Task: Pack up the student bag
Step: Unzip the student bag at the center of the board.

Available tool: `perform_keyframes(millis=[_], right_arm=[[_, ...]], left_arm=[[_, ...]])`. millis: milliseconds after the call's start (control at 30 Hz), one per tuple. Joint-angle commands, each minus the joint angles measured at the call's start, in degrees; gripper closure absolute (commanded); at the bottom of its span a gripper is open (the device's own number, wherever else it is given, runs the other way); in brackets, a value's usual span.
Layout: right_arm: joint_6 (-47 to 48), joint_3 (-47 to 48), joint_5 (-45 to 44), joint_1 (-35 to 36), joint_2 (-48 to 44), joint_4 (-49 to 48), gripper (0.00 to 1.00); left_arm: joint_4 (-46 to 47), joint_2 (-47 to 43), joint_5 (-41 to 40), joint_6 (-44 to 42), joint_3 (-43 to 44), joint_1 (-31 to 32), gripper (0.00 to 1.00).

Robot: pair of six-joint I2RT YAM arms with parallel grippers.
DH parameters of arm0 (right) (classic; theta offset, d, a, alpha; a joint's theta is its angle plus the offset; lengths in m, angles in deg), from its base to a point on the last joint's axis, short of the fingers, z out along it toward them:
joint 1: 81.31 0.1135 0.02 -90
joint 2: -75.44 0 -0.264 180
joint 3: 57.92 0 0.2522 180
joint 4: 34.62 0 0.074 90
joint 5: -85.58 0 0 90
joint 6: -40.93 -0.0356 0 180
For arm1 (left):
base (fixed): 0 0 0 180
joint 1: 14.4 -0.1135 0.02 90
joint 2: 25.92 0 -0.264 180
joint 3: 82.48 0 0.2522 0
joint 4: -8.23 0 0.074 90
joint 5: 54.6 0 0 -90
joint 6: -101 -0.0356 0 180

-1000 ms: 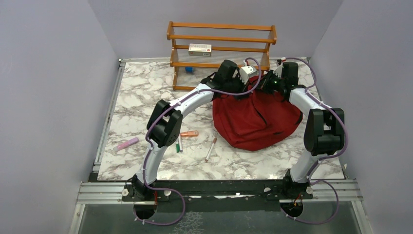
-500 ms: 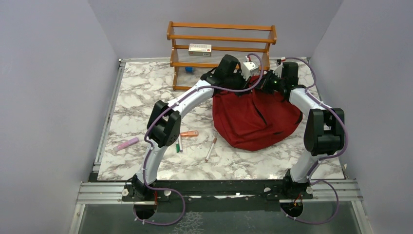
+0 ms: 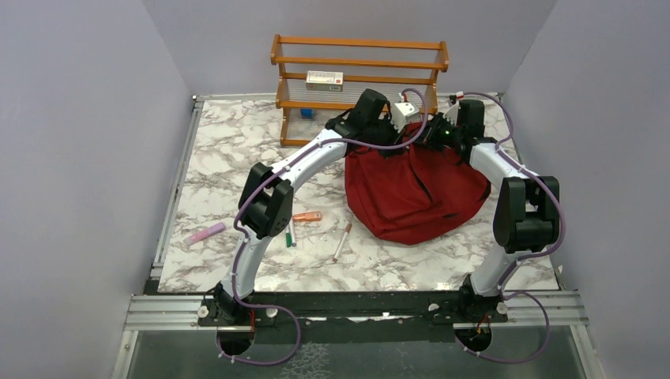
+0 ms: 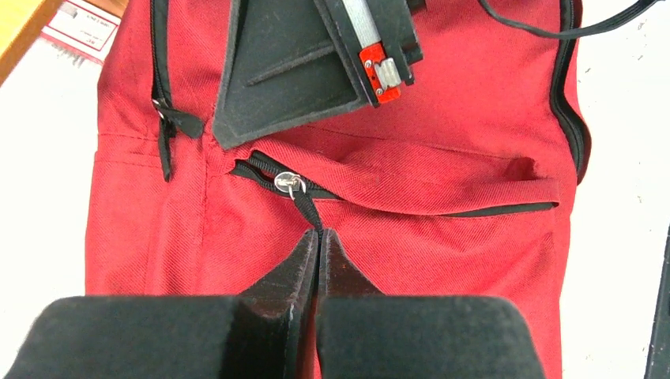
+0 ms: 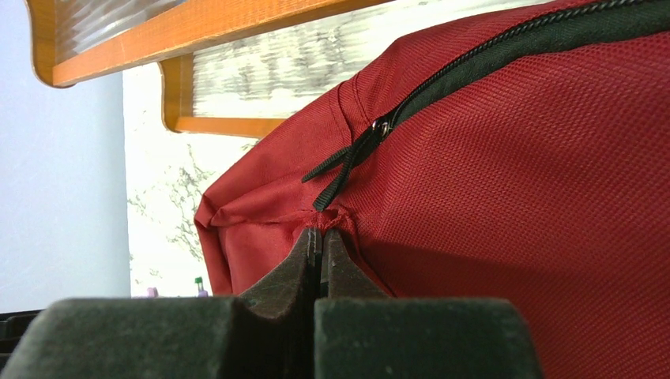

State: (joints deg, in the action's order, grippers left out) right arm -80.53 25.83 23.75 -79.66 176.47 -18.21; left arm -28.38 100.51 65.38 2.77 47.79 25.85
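The student bag, dark red with black zippers, lies slumped on the right half of the marble table. My left gripper is shut on the black pull strap of the front pocket's zipper. The metal slider sits at the left end of a partly parted zip. My right gripper is shut on a pinch of red fabric just below another zipper's slider. Both grippers meet over the bag's far top edge in the top view, the left beside the right.
A wooden rack stands at the back, close behind the bag, with a white box on its shelf. A pink marker, an orange one, a green one and a pen lie left of the bag.
My left wrist has shifted a little farther back and to the right, still gripping the zipper strap, and the bag's top edge rose slightly. The right arm barely moved.
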Motion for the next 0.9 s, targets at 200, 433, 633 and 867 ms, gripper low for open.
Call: perform_keyframes(millis=[200, 433, 633, 867], right_arm=[[0.26, 0.55, -1.39, -0.54, -1.1, -2.2, 1.0], [0.44, 1.02, -1.85, -0.52, -0.71, -2.2, 1.0], [0.39, 1.36, -2.12, -0.55, -0.47, -2.21, 1.0], [0.66, 2.23, -2.23, -0.55, -0.09, -1.87, 0.99]], left_arm=[[-1.06, -4.02, -0.36, -2.62, -7.89, 5.11, 1.0], [-1.06, -6.98, -1.15, -2.84, -13.04, 7.92, 1.0], [-1.06, -9.3, -0.94, -2.24, -15.94, 10.77, 1.0], [-0.86, -11.46, -0.02, -1.08, -19.6, 15.29, 1.0]])
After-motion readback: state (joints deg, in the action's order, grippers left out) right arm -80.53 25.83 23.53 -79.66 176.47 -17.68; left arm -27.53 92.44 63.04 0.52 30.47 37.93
